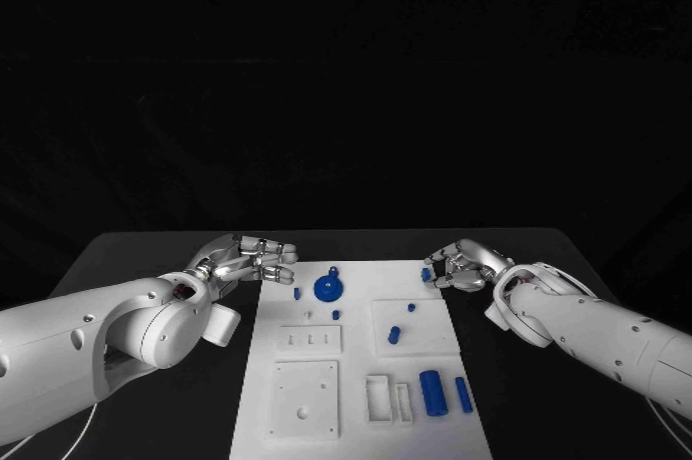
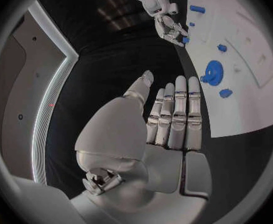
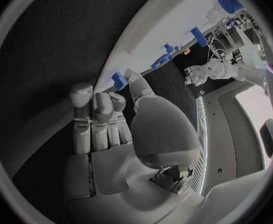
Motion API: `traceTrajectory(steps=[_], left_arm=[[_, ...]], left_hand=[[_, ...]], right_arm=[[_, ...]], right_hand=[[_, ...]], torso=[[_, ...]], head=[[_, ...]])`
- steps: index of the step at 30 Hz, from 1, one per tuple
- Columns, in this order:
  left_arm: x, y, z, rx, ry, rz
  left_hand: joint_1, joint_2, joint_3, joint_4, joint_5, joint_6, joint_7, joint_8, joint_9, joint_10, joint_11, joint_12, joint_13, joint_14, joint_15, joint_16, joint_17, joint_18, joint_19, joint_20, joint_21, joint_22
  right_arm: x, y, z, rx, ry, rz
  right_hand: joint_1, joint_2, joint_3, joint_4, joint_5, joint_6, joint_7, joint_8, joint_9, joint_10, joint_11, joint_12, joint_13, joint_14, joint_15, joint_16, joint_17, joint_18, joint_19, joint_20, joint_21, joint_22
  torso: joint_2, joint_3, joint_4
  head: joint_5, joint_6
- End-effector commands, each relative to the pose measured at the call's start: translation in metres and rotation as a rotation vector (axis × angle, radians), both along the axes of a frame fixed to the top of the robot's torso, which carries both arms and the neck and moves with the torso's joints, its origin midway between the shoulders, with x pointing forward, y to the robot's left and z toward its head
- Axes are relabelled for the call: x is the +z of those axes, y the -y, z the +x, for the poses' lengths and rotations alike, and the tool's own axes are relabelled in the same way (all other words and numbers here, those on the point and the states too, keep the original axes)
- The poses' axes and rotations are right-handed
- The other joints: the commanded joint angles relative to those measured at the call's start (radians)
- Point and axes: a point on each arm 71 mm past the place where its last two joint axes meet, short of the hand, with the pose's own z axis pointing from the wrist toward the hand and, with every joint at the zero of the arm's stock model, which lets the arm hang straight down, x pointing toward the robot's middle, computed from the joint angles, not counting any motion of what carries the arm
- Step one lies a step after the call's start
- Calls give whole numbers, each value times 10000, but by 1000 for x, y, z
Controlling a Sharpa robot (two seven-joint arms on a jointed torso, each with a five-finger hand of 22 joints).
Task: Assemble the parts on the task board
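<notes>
Low in the frame you see smooth blue cylinders lying on the matte white task board. Mid-frame, your left hand holds nothing, fingers loosely apart; your right hand reaches for a small blue part at the board's upper right edge.

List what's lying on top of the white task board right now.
On the white task board: a round blue gear, a large blue cylinder, a slimmer blue peg, and small blue pieces. The right hand covers the far right corner; what lies beneath is hidden.
</notes>
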Motion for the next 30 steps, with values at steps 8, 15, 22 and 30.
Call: traceTrajectory(steps=[8, 15, 22, 30], left_arm=[[1, 3, 0, -190, 93, -71], [1, 2, 0, -184, 88, -67], [1, 2, 0, -176, 86, -61], [1, 2, 0, -166, 85, -56]], left_hand=[[-57, -35, 8, -41, -42, -61, -18, -17, -9, -64, 23, -64, 4, 22, 7, -13, -7, 104, -26, 15, 60, -13], [-53, -12, 8, -50, -38, -58, -19, -15, -7, -69, 23, -64, 4, 22, 6, -11, -7, 107, -30, 15, 71, -12], [-53, -12, 8, -50, -38, -58, -19, -15, -7, -69, 23, -64, 4, 22, 6, -11, -7, 107, -30, 15, 71, -12], [-53, -12, 8, -50, -38, -58, -19, -15, -7, -69, 23, -64, 4, 22, 6, -11, -7, 107, -30, 15, 71, -12]], right_arm=[[-4, -6, 1, 342, -295, 7], [-7, -7, 1, 353, -386, -44], [-8, -7, 1, 338, -404, -104], [-8, -7, 1, 295, -363, -147]], right_hand=[[-394, 358, 1215, -501, -687, 655, -74, -34, 4, -7, -80, 176, 95, 13, -98, 127, 86, 21, 3, -41, 229, 913], [-649, 276, 2005, -660, -917, 849, -119, -27, 10, 8, -109, 228, 141, 27, -116, 154, 126, 15, -14, -61, 356, 917], [-645, 257, 2022, -652, -914, 875, -124, -20, 14, 38, -114, 260, 160, 41, -118, 183, 149, 12, -4, -63, 408, 927], [-663, 306, 2164, -638, -981, 1081, -189, -23, 16, 78, -157, 309, 199, 80, -152, 241, 197, -2, 18, -92, 515, 942]], torso=[[-21, -15, 5], [-15, -14, 3], [-24, -14, 4], [-29, -8, -10]], head=[[-4, -24], [1, -49], [-6, -65], [-3, -88]])
